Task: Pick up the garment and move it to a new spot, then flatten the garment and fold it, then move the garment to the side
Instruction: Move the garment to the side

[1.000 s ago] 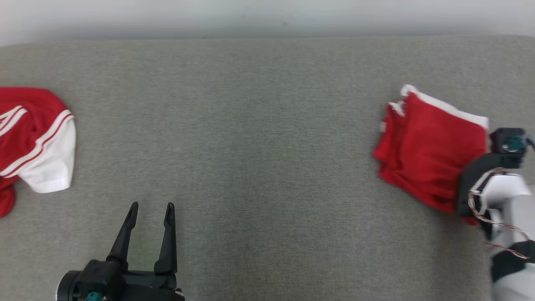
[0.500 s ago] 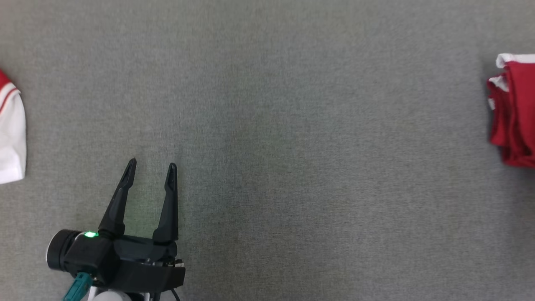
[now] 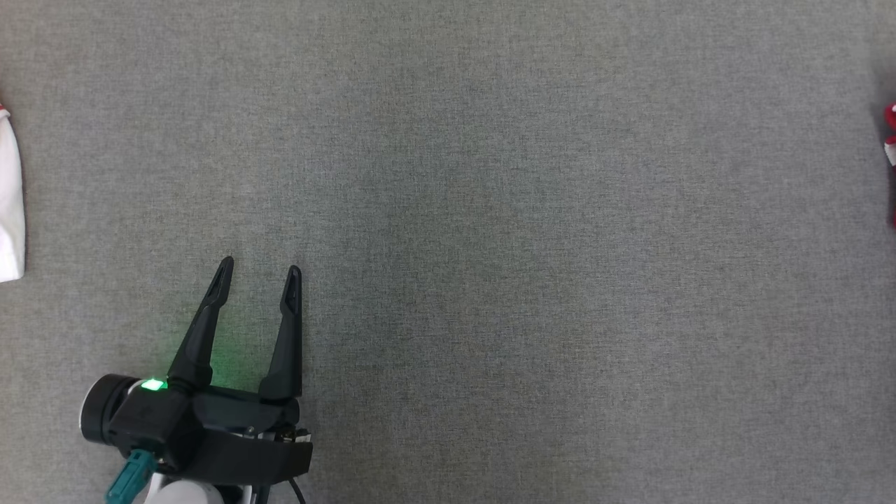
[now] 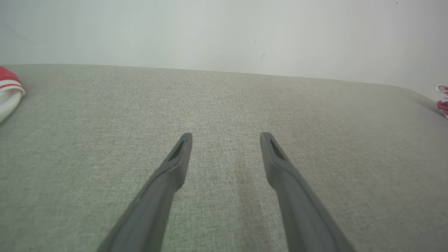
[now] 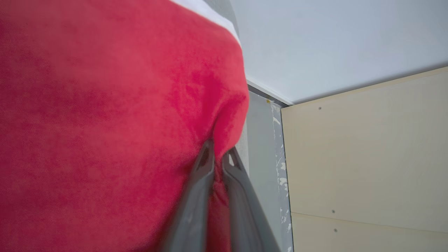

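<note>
In the right wrist view my right gripper (image 5: 218, 148) is shut on a fold of the red garment (image 5: 105, 105), which has a white band along its far edge. A thin strip of that garment (image 3: 890, 161) shows at the head view's right edge, and a small part of the garment (image 4: 442, 101) shows at the far right of the left wrist view. My left gripper (image 3: 259, 264) hovers open over bare grey fabric at the lower left, fingers wide apart with nothing between them. The left wrist view shows the same open left gripper (image 4: 225, 134).
A second red-and-white garment (image 3: 8, 203) lies at the far left, its white sleeve (image 4: 8, 94) just in view. The grey fabric surface (image 3: 490, 245) stretches wide between the two. A pale wall (image 4: 224, 31) backs it; a beige panel (image 5: 367, 157) stands beyond the right end.
The head camera has moved in toward the surface, so both garments have slid to the picture's edges. The left gripper stays open in much the same pose.
</note>
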